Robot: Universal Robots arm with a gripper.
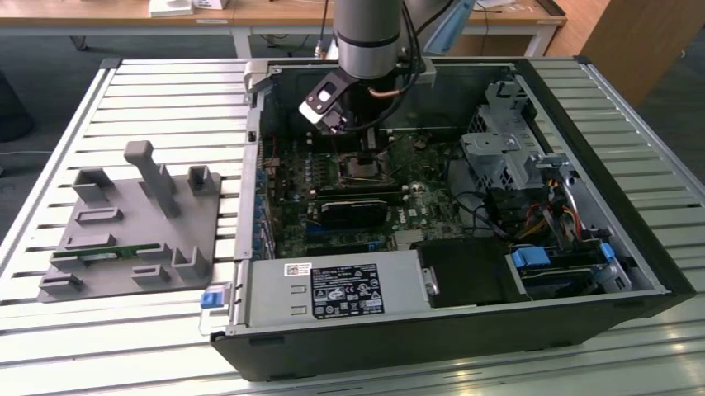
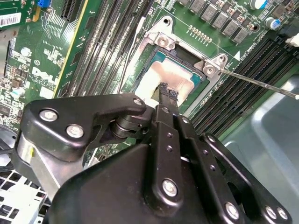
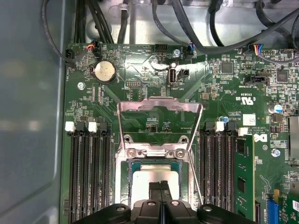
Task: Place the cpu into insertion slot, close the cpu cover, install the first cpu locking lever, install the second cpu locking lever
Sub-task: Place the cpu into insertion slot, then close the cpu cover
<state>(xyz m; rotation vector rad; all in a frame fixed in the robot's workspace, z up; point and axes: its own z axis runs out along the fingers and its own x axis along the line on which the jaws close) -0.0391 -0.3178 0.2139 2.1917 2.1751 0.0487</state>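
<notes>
The cpu (image 3: 140, 176) lies flat in the insertion slot on the green motherboard, its silvery top showing in both wrist views (image 2: 161, 74). My gripper (image 2: 168, 92) is shut, and its joined black fingertips rest on the middle of the chip's top (image 3: 160, 185). In the exterior view the gripper (image 1: 369, 155) reaches straight down into the computer case over the socket (image 1: 361, 168). The cpu cover (image 3: 159, 106) is swung open and stands back from the socket on its hinge. A thin locking lever (image 2: 261, 82) sticks out unlatched from one corner of the socket.
Black memory slots (image 3: 88, 172) run along both sides of the socket. Cables (image 3: 187, 28) hang beyond the board's edge. In the case sit a power supply (image 1: 330, 290) and a drive cage (image 1: 501, 157). A grey parts fixture (image 1: 132, 223) stands on the slatted table at the exterior view's left.
</notes>
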